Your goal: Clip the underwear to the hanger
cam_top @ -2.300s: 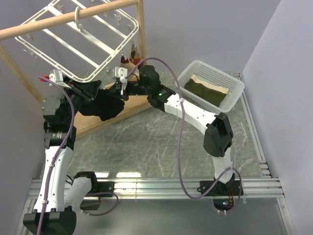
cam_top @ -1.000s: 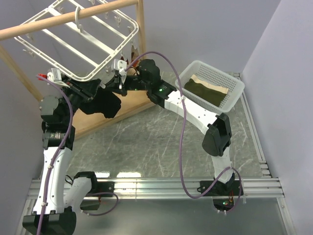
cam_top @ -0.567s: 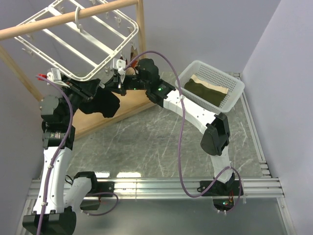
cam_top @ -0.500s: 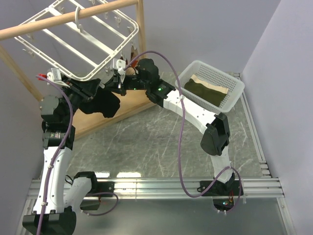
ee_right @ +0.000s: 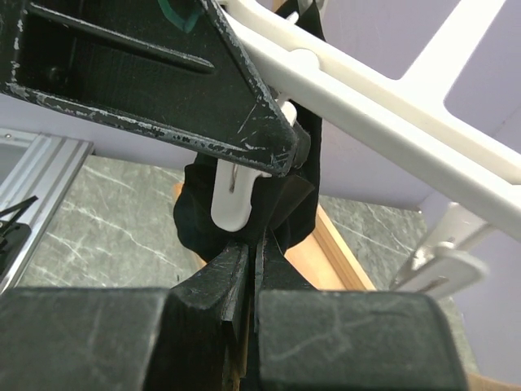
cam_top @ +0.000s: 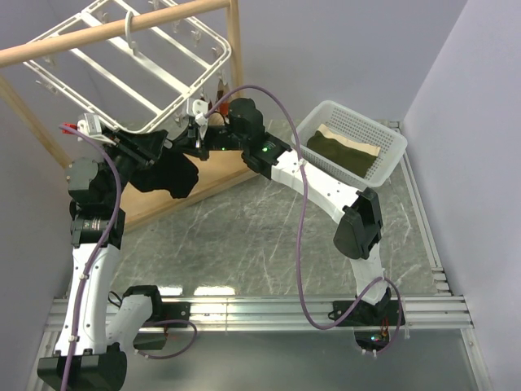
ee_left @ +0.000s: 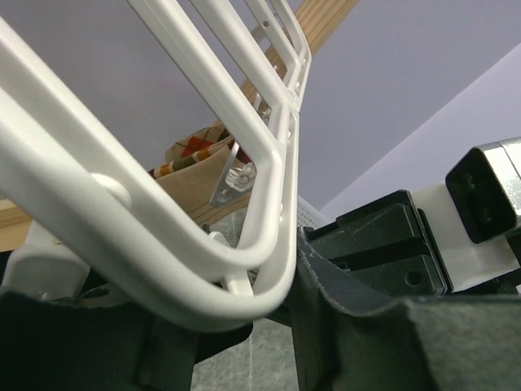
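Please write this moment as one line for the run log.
right claw: shut on underwear, below a clip | left claw: at hanger corner, state unclear | clipped: unconfirmed

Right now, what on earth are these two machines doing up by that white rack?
Two robot arms are working to clip the black underwear onto the white hanger. The right gripper pinches an edge of the fabric and holds it up at a white clip under the hanger's near corner. The left gripper is at that same corner, with the rest of the underwear drooping beneath it. Whether the clip has bitten the fabric yet can't be told.
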`<control>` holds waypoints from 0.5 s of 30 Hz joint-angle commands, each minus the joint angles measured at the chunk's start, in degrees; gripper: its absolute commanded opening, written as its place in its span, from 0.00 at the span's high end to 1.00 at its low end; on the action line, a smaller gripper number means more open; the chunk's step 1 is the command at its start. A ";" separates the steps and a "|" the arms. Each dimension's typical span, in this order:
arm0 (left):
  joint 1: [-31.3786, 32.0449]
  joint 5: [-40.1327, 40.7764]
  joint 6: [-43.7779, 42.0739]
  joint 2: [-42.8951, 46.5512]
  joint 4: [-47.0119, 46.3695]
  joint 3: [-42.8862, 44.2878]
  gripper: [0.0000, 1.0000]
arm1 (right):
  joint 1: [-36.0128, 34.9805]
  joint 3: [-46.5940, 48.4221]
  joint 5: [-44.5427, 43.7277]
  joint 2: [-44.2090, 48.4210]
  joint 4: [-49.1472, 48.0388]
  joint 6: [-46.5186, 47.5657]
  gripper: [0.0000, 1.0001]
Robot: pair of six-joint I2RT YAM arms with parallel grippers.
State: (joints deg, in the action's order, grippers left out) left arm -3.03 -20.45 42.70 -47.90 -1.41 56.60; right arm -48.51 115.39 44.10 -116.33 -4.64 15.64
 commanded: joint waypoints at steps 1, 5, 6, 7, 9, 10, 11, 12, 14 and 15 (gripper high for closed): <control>-0.31 1.73 -0.42 -0.35 -1.93 2.64 0.52 | -0.53 2.91 0.47 0.58 -2.56 -0.96 1.00; -0.23 1.12 -0.60 0.08 -1.84 2.82 0.39 | -0.53 2.82 0.11 0.49 -2.21 -0.96 1.00; -0.31 1.02 -0.77 0.17 -1.84 2.82 0.36 | -0.53 2.73 -0.06 0.49 -2.30 -0.96 1.00; -0.31 0.85 -0.77 0.52 -1.76 2.90 0.34 | -0.44 2.64 -0.15 0.58 -2.39 -0.96 1.00; -0.31 -0.11 -1.21 0.88 -1.75 2.90 0.22 | -0.53 2.47 -0.41 0.58 -2.30 -1.14 1.00; -0.31 -0.47 -1.30 1.31 -1.84 2.82 0.18 | -0.44 2.38 -0.59 0.49 -2.30 -1.22 1.00; -0.31 -0.82 -1.39 1.67 -1.58 2.73 0.10 | -0.53 2.29 -0.85 0.58 -2.30 -1.49 1.00; -0.31 -0.91 -1.82 1.93 -1.06 2.73 0.07 | -0.44 2.20 -1.03 0.58 -2.39 -1.58 1.00; -0.31 -0.82 -2.44 3.16 0.08 2.55 0.04 | -0.18 1.86 -1.47 0.41 -2.56 -2.19 1.00; -0.23 -1.08 -2.62 3.69 1.22 2.20 0.03 | -0.09 1.77 -1.90 0.41 -2.56 -2.45 1.00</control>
State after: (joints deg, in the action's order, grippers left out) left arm -3.05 -20.10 41.60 -46.59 -0.80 56.64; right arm -48.56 115.39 43.42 -116.33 -4.67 14.41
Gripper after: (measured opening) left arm 0.962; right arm 0.026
